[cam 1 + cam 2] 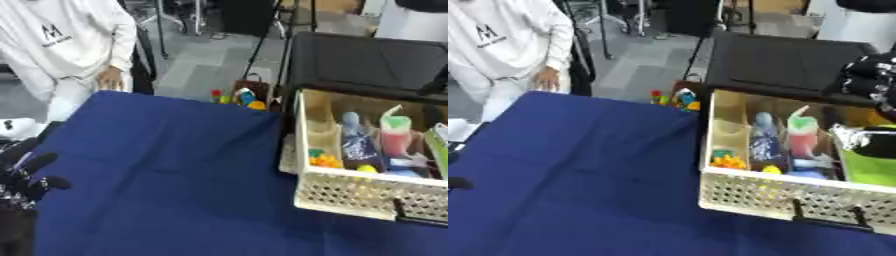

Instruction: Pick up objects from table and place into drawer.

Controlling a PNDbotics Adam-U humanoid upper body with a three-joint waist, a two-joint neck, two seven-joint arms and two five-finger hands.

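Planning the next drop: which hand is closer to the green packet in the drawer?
Right. The right hand is over the drawer, just above the green packet. The left hand rests open at the table's left edge, across the blue cloth.

The robot's left hand is black, with thick rounded fingers and pale speckled patches near the palm, and its right hand is likewise black, set with small silver points along its joints.

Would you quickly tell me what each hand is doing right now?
Left hand: open, holding nothing, at the lower left corner.
Right hand: over the drawer; its state cannot be told.
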